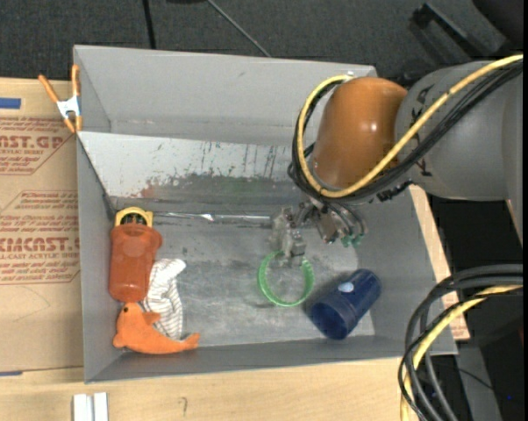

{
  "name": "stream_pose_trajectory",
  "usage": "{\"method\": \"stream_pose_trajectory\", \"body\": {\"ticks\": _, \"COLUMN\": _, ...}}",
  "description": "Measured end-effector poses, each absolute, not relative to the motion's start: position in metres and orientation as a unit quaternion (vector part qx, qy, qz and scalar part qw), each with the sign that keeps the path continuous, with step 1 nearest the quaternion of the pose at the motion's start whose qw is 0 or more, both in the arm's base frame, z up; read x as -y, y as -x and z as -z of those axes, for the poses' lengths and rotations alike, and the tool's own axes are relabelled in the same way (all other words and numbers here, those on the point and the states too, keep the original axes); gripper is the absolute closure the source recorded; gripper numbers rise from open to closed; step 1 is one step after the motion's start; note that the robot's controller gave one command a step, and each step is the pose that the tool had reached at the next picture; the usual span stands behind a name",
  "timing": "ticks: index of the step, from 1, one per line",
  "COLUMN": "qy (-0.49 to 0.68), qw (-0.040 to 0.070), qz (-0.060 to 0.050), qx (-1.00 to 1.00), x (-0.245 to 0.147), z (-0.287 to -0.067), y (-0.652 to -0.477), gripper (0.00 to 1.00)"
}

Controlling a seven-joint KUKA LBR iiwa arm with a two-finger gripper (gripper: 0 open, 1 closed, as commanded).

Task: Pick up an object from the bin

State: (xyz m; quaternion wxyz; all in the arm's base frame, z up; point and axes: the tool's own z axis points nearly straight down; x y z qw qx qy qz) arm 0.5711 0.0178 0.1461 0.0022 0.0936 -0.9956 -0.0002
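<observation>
My gripper (290, 237) hangs at about the middle of the frame, low over the floor of the grey bin (220, 257). Whether it is spread or pressed together I cannot tell from this angle. Its tip is at the upper edge of a green ring (266, 289), a thin round hoop lying flat on the bin floor just below me in the frame. I cannot tell whether I touch the ring or only hover above it.

Just to the lower right of the ring lies a dark blue cup (343, 303), tipped on its side, its mouth toward the lower left and close beside the hoop.

Above and to the right of the gripper is my own wrist, with its rounded orange cover (356, 134) and the yellow and black cables (458, 82) looped round it.

Well apart from me, along the left side of the bin, three things lie together. An orange bottle (133, 261) with a yellowish cap lies with the cap toward the top of the frame. A striped grey and white cloth (166, 289) is crumpled against its right side. An orange soft toy (148, 334) rests in the lower left corner, touching the cloth.
</observation>
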Motion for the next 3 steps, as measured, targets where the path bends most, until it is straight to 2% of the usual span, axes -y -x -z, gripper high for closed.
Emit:
{"method": "stream_pose_trajectory", "body": {"ticks": 1, "qy": -0.117, "qw": -0.007, "qz": -0.001, "qx": 0.993, "x": -0.019, "z": -0.161, "y": -0.578, "gripper": 1.0}}
{"method": "stream_pose_trajectory", "body": {"ticks": 2, "qy": -0.136, "qw": 0.004, "qz": 0.001, "qx": 0.991, "x": -0.013, "z": -0.19, "y": -0.574, "gripper": 1.0}}
{"method": "stream_pose_trajectory", "body": {"ticks": 3, "qy": -0.154, "qw": 0.0, "qz": 0.0, "qx": 0.988, "x": -0.016, "z": -0.261, "y": -0.57, "gripper": 1.0}}
